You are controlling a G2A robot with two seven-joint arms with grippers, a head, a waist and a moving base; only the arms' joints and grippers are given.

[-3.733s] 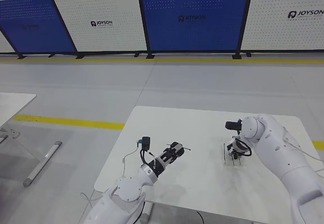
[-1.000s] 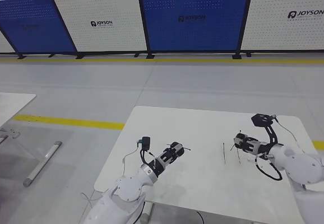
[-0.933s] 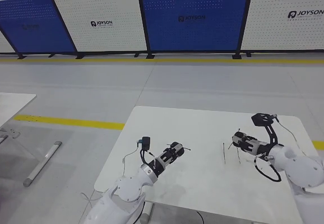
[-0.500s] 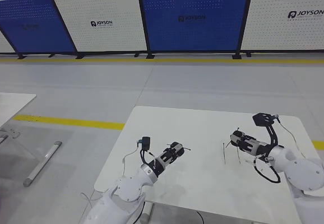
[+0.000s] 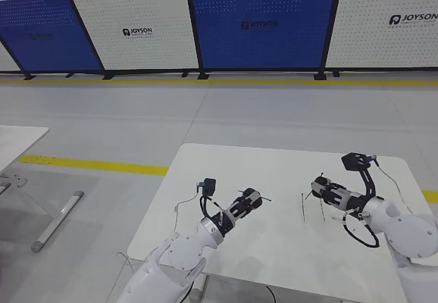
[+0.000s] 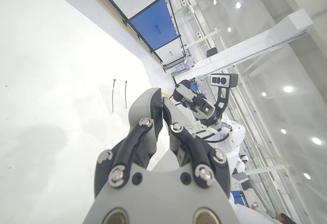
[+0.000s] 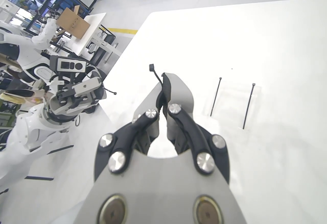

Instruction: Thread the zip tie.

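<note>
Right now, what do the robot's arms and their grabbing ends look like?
The left arm and right arm are rounded white shells with black joints. The left tool and right tool each have two pale grey curved fingers, black pads, black links and silver screws. A thin cable loops beside the left wrist.
</note>
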